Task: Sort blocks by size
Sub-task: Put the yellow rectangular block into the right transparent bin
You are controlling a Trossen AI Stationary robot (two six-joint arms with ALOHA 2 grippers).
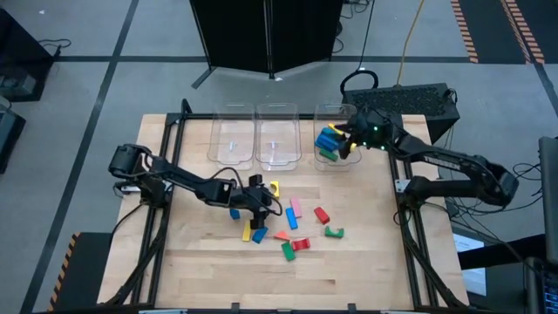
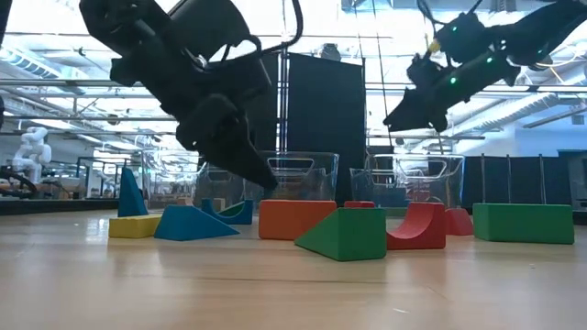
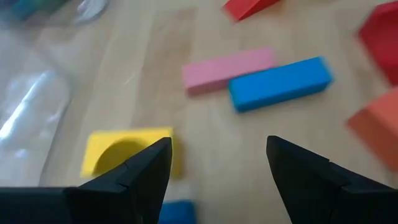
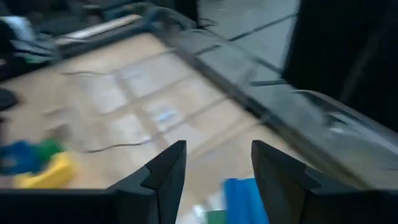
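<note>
Several blocks lie loose mid-table: a yellow arched block, a pink block beside a blue block, and red, green and orange ones. My left gripper hangs open just above the table, slanting down. The yellow arched block is just off its left finger, and bare wood shows between the fingers. My right gripper is open and empty above the right clear bin, which holds blue, yellow and green blocks.
Two more clear bins stand left of the right bin along the table's far side. Black frame rails run along both side edges. Bare wood lies at the table's near edge.
</note>
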